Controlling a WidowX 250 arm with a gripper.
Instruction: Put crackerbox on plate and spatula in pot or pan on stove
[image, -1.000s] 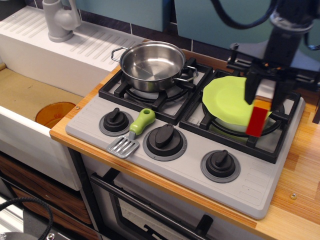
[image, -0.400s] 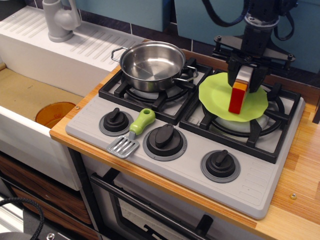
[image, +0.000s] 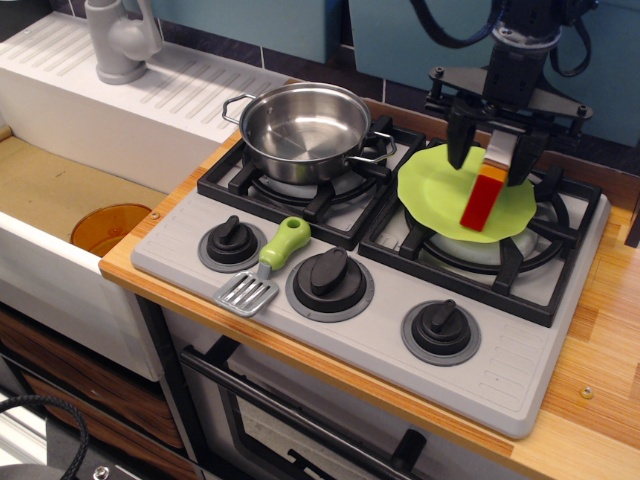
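Note:
The crackerbox (image: 484, 196) stands on end on the lime-green plate (image: 437, 190), tilted with its top leaning right; I see its red edge and an orange band. The plate rests on the right rear burner of the grey stove (image: 520, 375). My gripper (image: 494, 150) hangs right above the box, fingers spread either side of its top with gaps showing. The spatula (image: 268, 268), green handle and slotted silver blade, lies on the stove front between two knobs. The steel pot (image: 305, 128) sits empty on the left rear burner.
Three black knobs line the stove front. A sink at the left holds an orange round disc (image: 110, 228), with a grey faucet (image: 121, 40) behind it. A wooden counter (image: 600, 350) runs along the right of the stove.
The gripper carried the crackerbox from the plate's right edge to over the plate, set it down, then spread its fingers. The box now leans to the right.

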